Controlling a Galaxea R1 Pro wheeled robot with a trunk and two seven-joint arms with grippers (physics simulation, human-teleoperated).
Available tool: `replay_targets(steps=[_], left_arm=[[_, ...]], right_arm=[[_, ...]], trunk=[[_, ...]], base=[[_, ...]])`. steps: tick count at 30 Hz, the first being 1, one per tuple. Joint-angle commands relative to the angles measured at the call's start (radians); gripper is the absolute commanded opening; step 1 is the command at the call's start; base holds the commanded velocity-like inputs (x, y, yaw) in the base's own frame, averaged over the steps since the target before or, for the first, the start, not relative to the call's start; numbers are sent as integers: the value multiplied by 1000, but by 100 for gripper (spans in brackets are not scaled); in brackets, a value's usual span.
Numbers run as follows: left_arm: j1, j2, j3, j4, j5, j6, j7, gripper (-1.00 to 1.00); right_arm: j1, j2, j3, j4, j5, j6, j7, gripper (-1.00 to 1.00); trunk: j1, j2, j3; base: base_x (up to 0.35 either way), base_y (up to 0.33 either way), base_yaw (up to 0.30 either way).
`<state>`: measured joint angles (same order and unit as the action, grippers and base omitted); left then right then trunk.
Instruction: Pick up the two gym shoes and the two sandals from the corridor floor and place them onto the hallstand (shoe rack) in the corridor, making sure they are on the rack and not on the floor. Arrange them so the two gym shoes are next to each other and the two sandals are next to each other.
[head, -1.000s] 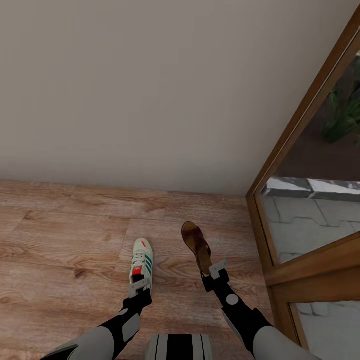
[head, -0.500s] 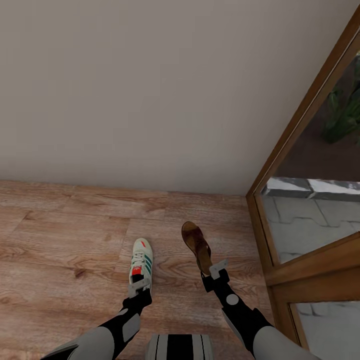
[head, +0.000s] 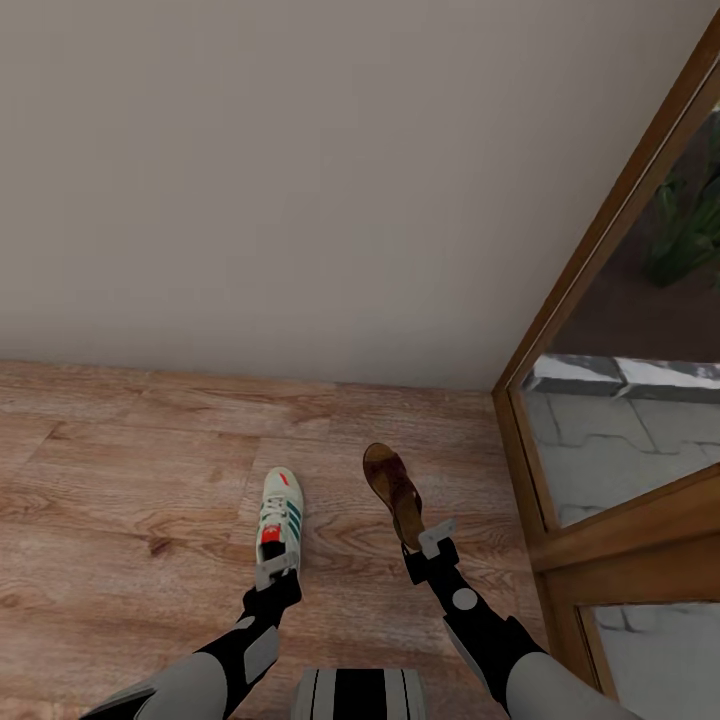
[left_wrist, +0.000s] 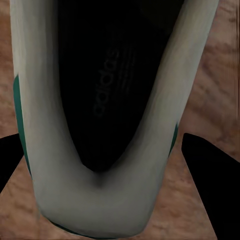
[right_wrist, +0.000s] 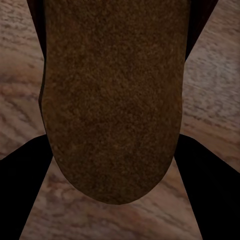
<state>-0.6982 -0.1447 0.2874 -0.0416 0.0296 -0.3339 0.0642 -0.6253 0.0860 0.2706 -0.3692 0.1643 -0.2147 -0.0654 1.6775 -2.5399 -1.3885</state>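
Note:
One white gym shoe (head: 282, 510) with teal stripes and a red tongue lies toe-away on the corridor floor (head: 120, 500). My left gripper (head: 276, 572) is shut on its heel. In the left wrist view the pale heel rim (left_wrist: 100, 205) sits between the dark fingers (left_wrist: 215, 185). One brown sandal (head: 392, 490) lies to its right, with my right gripper (head: 432, 540) shut on its heel end. In the right wrist view the sandal's insole (right_wrist: 112, 100) is flanked by both fingers (right_wrist: 25, 190). The hallstand is out of view.
A plain beige wall (head: 300, 200) stands close ahead. A wooden door frame (head: 590, 280) with glass panes runs along the right, close to the sandal. Open wood floor stretches to the left. My base (head: 358, 695) shows at the lower edge.
The left gripper and the gym shoe have shifted slightly away from me together. The right gripper and the sandal have stayed put.

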Motion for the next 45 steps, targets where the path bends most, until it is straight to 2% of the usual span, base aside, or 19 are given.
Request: replay_targets(steps=[1, 10, 12, 15, 17, 21, 23, 24, 31, 45], left_arm=[[0, 0, -2, -1, -4, -8, 3, -100], [-1, 0, -14, -25, -15, -17, 3, -100], [-1, 0, -15, -44, -16, -17, 3, -100], [0, 0, -21, -119, -16, -15, 2, -100], [-1, -1, -52, -190, -16, -9, 1, -100], [-1, -1, -112, -236, -16, -1, 0, -100], [-1, -1, -129, -243, -16, 1, 1, -100], [0, -1, -143, -249, -16, 3, 1, -100], [0, 0, -157, -222, -13, 8, 2, -100], [0, -1, -160, -208, -11, 9, 2, -100]], right_arm=[[-1, 0, 3, 1, 9, -2, -7, -100], [-1, 0, 2, 1, 9, -2, -7, -100], [-1, 0, 2, 1, 9, -2, -7, -100], [-1, 0, 0, 1, 8, -2, -7, -100], [-1, -1, -2, 1, 6, -1, -8, -100], [0, -1, -6, 2, -7, 0, -8, -100], [0, -2, -7, 2, -18, 0, -8, -100], [1, -3, -7, 6, -40, 0, -8, -100], [1, -9, -8, 24, -77, 0, -8, -100], [1, -11, -6, 33, -81, 0, -7, -100]], trunk=[[0, 0, -1], [0, 0, -1], [0, 0, -1], [0, 0, -1], [0, 0, -1], [0, 0, -1], [0, 0, -1], [0, 0, -1], [0, 0, -1], [0, 0, -1]], base=[[0, 0, 0], [0, 0, 0], [0, 0, 0], [0, 0, 0], [0, 0, 0], [0, 0, 0], [0, 0, 0], [0, 0, 0], [0, 0, 0], [0, 0, 0]])
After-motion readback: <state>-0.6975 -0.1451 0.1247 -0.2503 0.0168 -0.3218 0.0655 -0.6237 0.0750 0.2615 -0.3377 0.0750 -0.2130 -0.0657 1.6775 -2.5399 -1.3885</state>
